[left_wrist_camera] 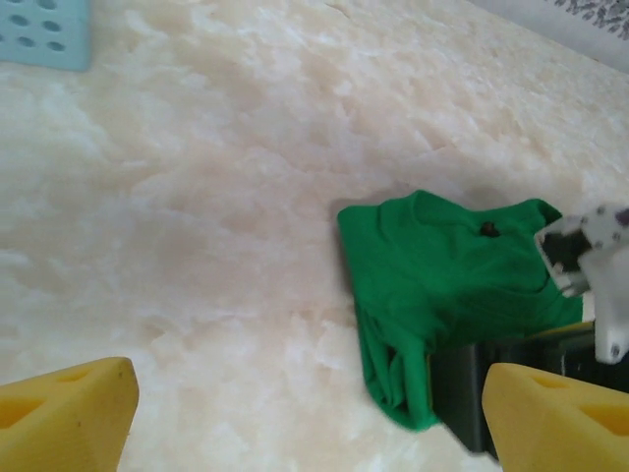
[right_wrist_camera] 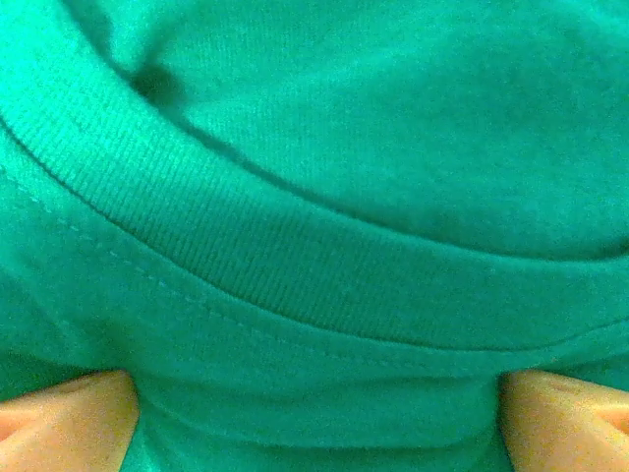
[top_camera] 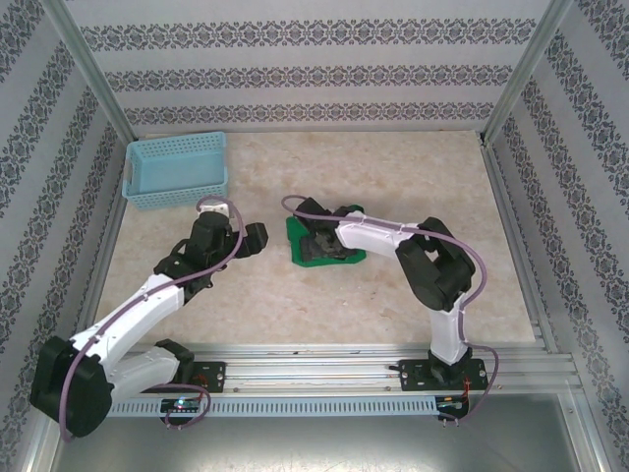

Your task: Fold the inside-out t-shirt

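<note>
Currently bunched at centre of pale marbled table (top_camera: pixel 393 305), three o'clock from spread-open left gripper (left_wrist_camera: pixel 310 403): plain bright green soft cloth t-shirt (left_wrist_camera: pixel 442 265). Likely light, limp, grippy; best pinched at ribbed collar (right_wrist_camera: pixel 295 256). Right gripper (right_wrist_camera: pixel 314 418) splayed apart above it.

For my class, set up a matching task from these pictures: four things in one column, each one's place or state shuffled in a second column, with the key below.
Things
1. bright green cloth t-shirt
2. light blue plastic mesh basket
3. left fingers
4. right fingers

Places or states
A. at the far left corner of the table
B. spread wide, close over green cloth
C. bundled small near the table's middle
D. spread wide above mostly bare table

Pairs: 1-C, 2-A, 3-D, 4-B
</note>
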{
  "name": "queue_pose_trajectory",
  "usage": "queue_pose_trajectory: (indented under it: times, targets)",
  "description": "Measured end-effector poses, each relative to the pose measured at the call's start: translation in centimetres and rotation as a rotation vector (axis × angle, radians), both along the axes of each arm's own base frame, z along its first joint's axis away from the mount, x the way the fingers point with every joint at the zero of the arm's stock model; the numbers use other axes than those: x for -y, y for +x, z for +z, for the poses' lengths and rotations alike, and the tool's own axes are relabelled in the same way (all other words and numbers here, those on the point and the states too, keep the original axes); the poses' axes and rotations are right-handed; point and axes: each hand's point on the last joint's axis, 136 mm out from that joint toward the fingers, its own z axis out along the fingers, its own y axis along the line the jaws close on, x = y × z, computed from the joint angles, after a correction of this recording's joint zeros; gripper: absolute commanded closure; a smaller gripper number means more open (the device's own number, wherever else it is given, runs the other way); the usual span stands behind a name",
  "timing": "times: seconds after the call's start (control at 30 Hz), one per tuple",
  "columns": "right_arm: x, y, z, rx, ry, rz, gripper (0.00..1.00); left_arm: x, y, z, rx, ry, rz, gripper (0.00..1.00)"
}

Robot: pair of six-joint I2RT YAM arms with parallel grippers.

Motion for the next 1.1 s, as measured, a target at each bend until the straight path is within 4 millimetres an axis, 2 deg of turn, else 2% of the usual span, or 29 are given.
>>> queue_pose_trajectory:
  times: [0.07,0.13,0.33,0.4,0.47,0.53,0.93,1.03,1.07,1.1]
  targets:
    - [0.9,1.7,0.1,0.011,-0.001,-0.020,0.07,-0.4,-0.3,-0.1,0.009,0.011,0.005,0.07]
    - [2.9,3.4,0.2,0.013,-0.008,-0.052,0.07,-0.7,-0.5,0.0,0.022,0.022,0.008,0.06]
    - [10.9,8.1,0.5,0.001,-0.050,-0.149,0.08,-1.4,-0.9,1.0,0.073,0.050,0.011,0.06]
    - [13.3,9.8,0.6,-0.010,-0.062,-0.166,0.18,-1.6,-1.0,1.4,0.091,0.057,0.012,0.06]
    - [15.2,11.2,0.5,-0.018,-0.053,-0.184,0.16,-1.8,-1.1,1.8,0.107,0.063,0.017,0.06]
    - [16.9,11.7,0.6,-0.026,-0.043,-0.195,0.15,-2.0,-1.2,2.1,0.121,0.067,0.019,0.06]
    - [26.1,12.2,1.0,-0.059,-0.131,-0.245,0.09,-2.5,-1.4,2.3,0.141,0.087,0.029,0.06]
    - [28.1,13.2,1.0,-0.049,-0.156,-0.261,0.08,-2.6,-1.4,2.0,0.135,0.090,0.031,0.05]
    - [28.8,13.6,1.0,-0.045,-0.162,-0.266,0.11,-2.6,-1.4,1.8,0.131,0.092,0.032,0.06]
    - [29.4,14.1,1.0,-0.040,-0.168,-0.267,0.09,-2.6,-1.4,1.6,0.126,0.094,0.032,0.05]
